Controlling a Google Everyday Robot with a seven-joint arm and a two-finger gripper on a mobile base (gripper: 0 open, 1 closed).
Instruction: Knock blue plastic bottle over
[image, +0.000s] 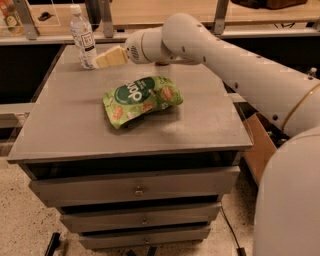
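1. We count 1 blue plastic bottle (83, 37). It stands upright at the back left corner of the worktop (65, 125), with a white cap and a white label whose dark print we cannot read.
2. Just right of it is the 1 gripper (99, 60). Its tip is at the bottle's lower side and seems to touch it. The cream fingers (113, 55) are wide open, and they hold nothing.
3. 1 green snack bag (142, 99) lies flat mid-worktop, well apart from the bottle. We cannot make out its white lettering.
4. Below the worktop we count 3 drawers (135, 189).
5. The white arm (235, 65) reaches in from the right.
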